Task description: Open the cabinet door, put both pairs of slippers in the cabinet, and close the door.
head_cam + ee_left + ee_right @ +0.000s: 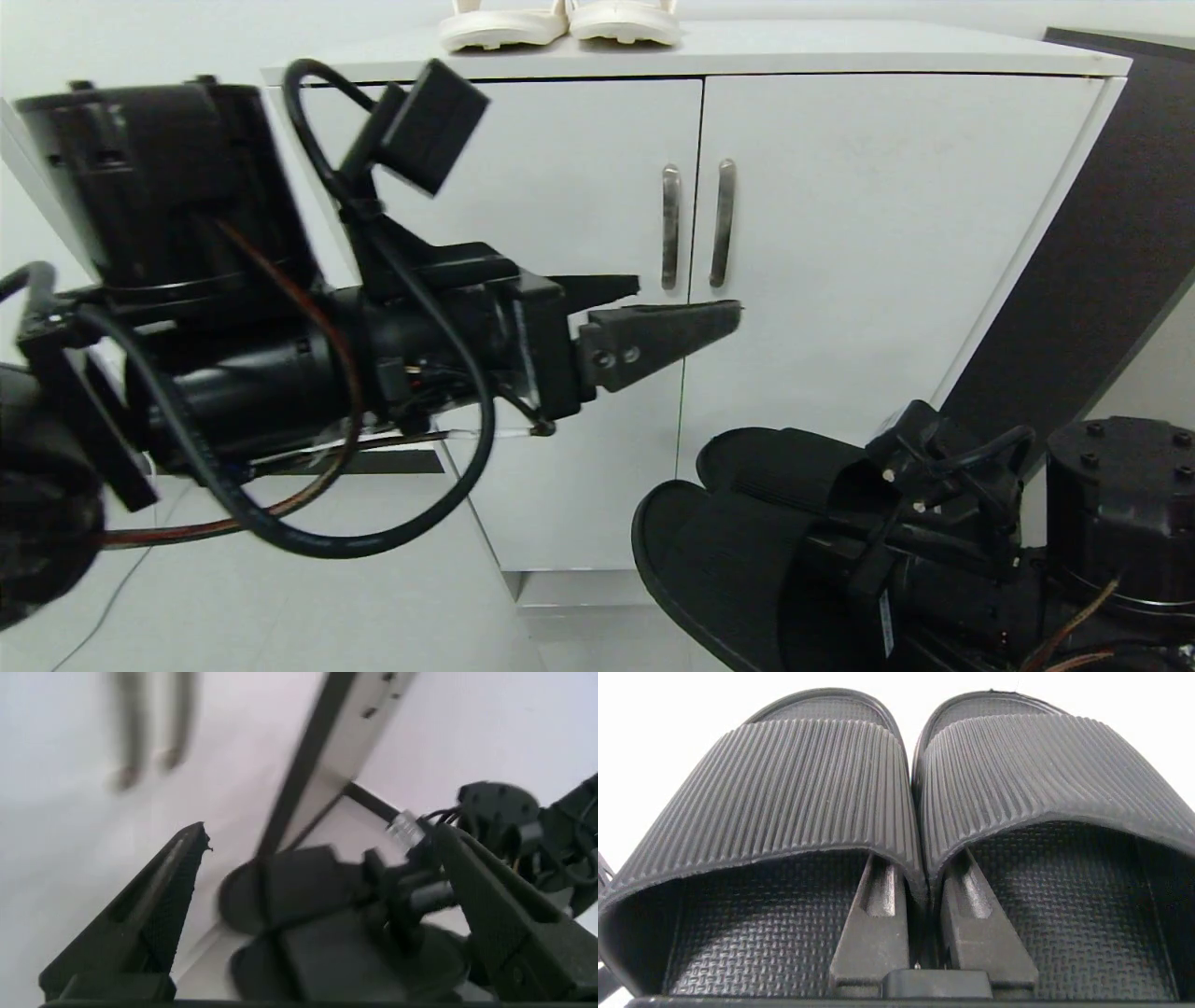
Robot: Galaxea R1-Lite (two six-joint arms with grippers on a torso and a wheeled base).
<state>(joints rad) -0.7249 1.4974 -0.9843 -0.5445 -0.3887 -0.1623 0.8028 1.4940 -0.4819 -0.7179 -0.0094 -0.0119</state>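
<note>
left pincer [689, 295] open, mid-frame beside door handles [670, 224] | right pincer [922, 896] clamps black slippers [747, 523], lower right | white slippers [560, 23] atop cabinet [887, 233], top centre, doors shut

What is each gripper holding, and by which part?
Right gripper holds the black slippers, one finger inside each, pinching their adjoining inner sides under the straps. Left gripper: open, empty.

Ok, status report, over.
Left gripper open by door handles. Right gripper shut on black slippers. Cabinet doors shut. White slippers on top.
</note>
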